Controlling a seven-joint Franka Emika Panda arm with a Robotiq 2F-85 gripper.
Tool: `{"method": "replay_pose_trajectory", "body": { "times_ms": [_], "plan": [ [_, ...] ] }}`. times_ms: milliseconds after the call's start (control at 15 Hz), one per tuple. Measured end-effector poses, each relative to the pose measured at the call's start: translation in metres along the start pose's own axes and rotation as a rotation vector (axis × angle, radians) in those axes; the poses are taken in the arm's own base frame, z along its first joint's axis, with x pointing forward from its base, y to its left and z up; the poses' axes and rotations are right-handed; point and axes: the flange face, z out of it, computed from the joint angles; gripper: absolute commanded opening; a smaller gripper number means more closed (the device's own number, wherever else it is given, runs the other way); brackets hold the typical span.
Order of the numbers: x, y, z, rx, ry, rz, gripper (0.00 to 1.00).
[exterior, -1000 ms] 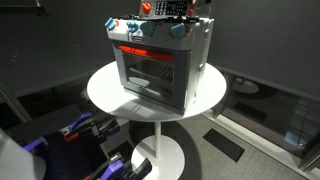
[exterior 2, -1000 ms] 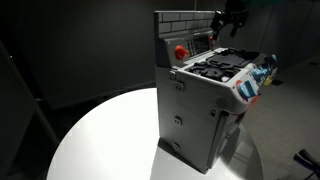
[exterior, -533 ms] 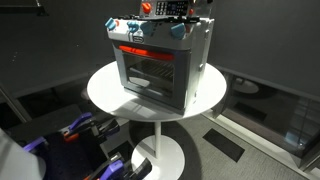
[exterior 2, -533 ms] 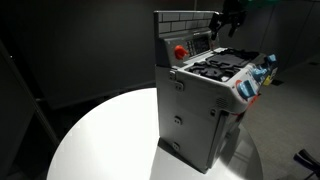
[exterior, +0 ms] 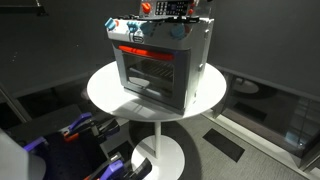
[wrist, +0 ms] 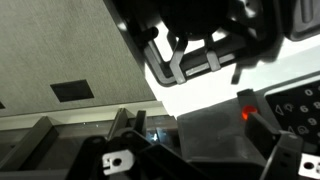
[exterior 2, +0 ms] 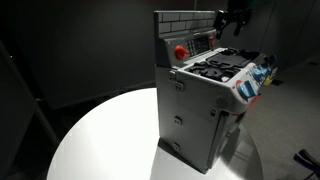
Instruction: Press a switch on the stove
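Note:
The grey toy stove [exterior: 160, 68] stands on a round white table [exterior: 105, 90], with a glass door under a red strip and blue-white knobs [exterior: 178, 32] on its top front edge. In an exterior view the stove [exterior 2: 200, 110] shows black burners, a brick-pattern back panel and a red button [exterior 2: 181, 51] on it. My gripper [exterior 2: 233, 17] hovers above the back right of the stove top, near the back panel's end, touching nothing. In the wrist view the fingers [wrist: 200, 150] stand apart and empty, with a red glowing button [wrist: 247, 113] on a grey panel between them.
The table [exterior 2: 100, 145] has a single pedestal foot [exterior: 160, 155]. Dark equipment with purple and orange parts [exterior: 85, 130] lies on the floor beside it. The surroundings are dark curtains and carpet.
My gripper has shifted slightly up and to the right above the stove's back edge. The stove has not moved.

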Motion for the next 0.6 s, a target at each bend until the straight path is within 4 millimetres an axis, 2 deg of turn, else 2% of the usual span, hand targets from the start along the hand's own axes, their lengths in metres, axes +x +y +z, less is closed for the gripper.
{"method": "replay_pose_trajectory", "body": {
  "times_ms": [267, 600],
  "plan": [
    [-0.019, 0.009, -0.014, 0.002, -0.111, -0.004, 1.00],
    [-0.054, 0.024, -0.027, 0.025, -0.230, -0.064, 1.00]
  ]
}}
